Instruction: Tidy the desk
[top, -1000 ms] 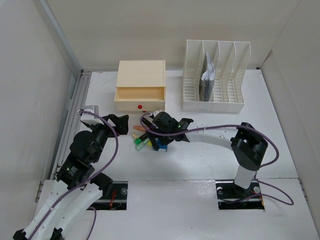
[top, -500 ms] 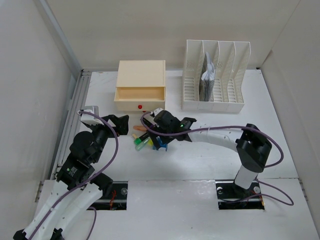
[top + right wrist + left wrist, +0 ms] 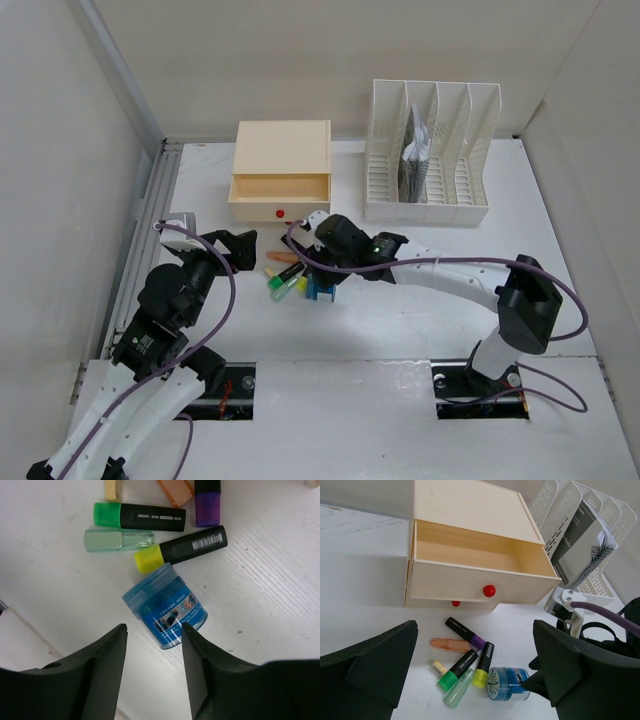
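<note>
The white desk (image 3: 420,300) holds a blue jar (image 3: 321,289) lying on its side beside a cluster of highlighters (image 3: 285,280). My right gripper (image 3: 152,630) is open and empty, just above the jar (image 3: 167,607), which lies partly between the fingertips and mostly ahead of them. The yellow-capped (image 3: 185,547), green-capped (image 3: 142,515) and purple-capped (image 3: 207,500) highlighters and a pale green tube (image 3: 117,539) lie past the jar. My left gripper (image 3: 475,625) is open and empty, held above the desk left of the cluster (image 3: 465,665), with the jar (image 3: 512,684) low in its view.
The beige drawer box (image 3: 281,165) stands behind the cluster, its top drawer (image 3: 470,555) pulled open and empty. The white slotted file rack (image 3: 430,150) at the back right holds a notebook (image 3: 415,155). A grey rail (image 3: 155,220) runs along the left edge.
My right wrist has shifted a little right and away from the jar, and the right elbow has swung right. The left arm, jar and highlighters have not moved.
</note>
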